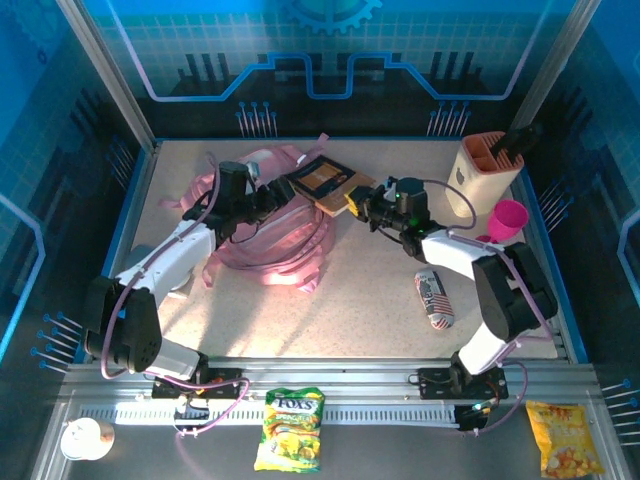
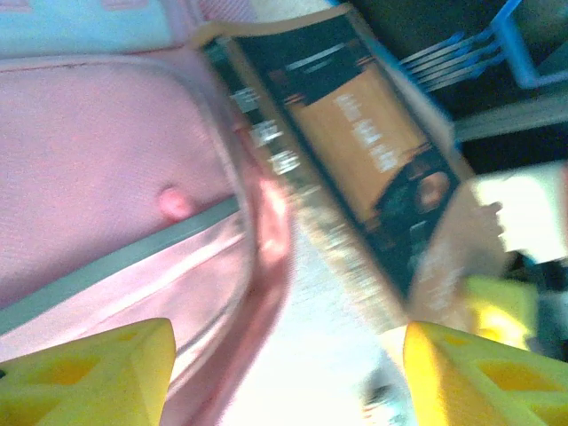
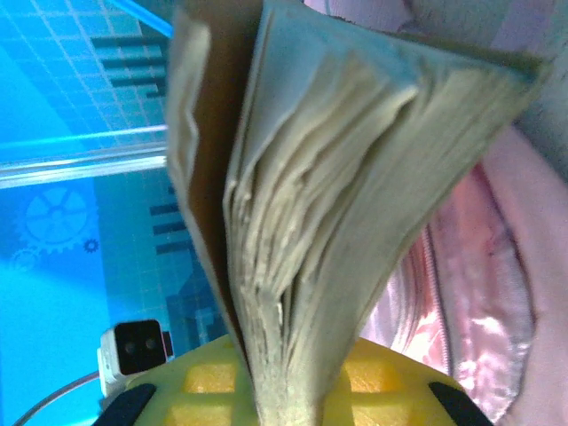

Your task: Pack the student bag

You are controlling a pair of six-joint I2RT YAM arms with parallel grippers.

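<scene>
Bag [image 1: 285,240]: lay crumpled and pink on the left, far part of the table [image 1: 340,320], straps trailing toward the middle. Left claw [image 1: 272,192]: stood with jaws wide apart and nothing between them, just over the bag's edge, beside the book [image 1: 325,180]. Right claw [image 1: 360,207]: was clamped on the book's right edge, pages fanned above its yellow pads [image 3: 204,382], holding the book at the bag's far right side.
</scene>
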